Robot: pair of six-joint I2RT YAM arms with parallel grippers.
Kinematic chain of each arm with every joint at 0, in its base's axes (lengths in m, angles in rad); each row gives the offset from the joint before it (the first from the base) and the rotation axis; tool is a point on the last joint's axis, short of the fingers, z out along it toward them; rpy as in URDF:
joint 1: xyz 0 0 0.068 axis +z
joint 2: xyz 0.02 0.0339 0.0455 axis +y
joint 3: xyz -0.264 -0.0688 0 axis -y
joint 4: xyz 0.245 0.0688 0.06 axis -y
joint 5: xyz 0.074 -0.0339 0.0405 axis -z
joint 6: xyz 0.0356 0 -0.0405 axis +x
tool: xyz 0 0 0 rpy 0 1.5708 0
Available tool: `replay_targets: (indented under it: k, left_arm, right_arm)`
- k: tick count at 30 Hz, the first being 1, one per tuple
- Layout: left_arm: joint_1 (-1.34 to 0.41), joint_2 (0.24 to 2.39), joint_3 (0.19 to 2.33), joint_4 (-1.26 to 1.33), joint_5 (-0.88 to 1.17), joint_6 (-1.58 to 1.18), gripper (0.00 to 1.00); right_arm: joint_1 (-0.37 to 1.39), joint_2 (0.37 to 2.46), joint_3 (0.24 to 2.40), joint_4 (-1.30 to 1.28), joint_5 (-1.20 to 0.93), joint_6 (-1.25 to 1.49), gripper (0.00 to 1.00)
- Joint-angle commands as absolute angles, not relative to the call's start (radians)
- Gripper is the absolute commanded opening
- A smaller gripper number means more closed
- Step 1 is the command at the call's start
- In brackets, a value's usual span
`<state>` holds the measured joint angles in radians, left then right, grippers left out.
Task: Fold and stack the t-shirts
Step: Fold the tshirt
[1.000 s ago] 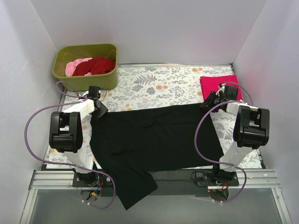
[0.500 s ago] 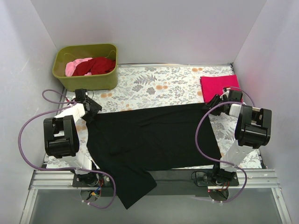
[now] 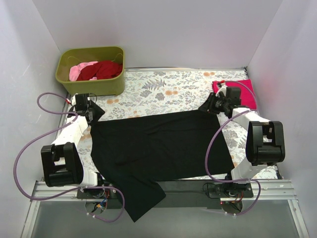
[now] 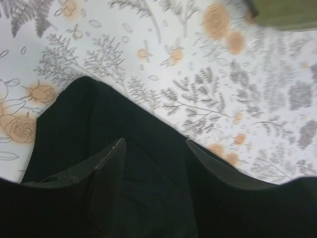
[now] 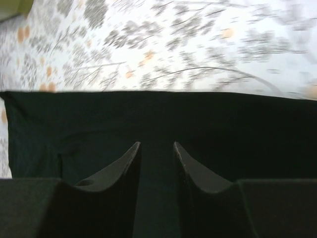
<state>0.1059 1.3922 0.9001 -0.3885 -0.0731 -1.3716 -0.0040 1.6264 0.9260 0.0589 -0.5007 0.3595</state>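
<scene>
The black t-shirt [image 3: 163,144] lies spread flat on the table, one part hanging over the near edge. My left gripper [image 3: 94,113] is open at the shirt's far left corner; in the left wrist view [image 4: 155,141] the fingers stand apart above the black cloth [image 4: 99,114]. My right gripper [image 3: 210,105] is open at the far right corner, its fingers apart over the black cloth [image 5: 198,119] in the right wrist view [image 5: 156,144]. The magenta-pink shirt [image 3: 242,91] lies folded at the back right. The dark red shirt [image 3: 105,69] and the pale pink shirt [image 3: 79,71] lie in the tub.
The olive-green tub [image 3: 89,85] stands at the back left corner. The floral table cloth [image 3: 168,89] shows behind the black shirt. White walls close in the left, back and right sides. Purple cables loop beside both arms.
Both grippers have risen at the shirt's far corners, the left one outward to the left, the right one back and to the left. The shirt's left corner now lies further left.
</scene>
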Motion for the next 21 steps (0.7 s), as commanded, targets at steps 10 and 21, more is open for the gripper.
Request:
replay_targets:
  k: [10,21]
  left_arm:
    - [0.107,1.459,0.85,-0.439,-0.159,-1.385,0.4]
    - [0.106,1.399,0.758,-0.448,-0.201,-1.401,0.39]
  right_arm:
    - [0.195,1.775,1.095,0.055,-0.583,0.324,0.33]
    - [0.546,2.023,1.443,0.118,-0.704,0.348,0.33]
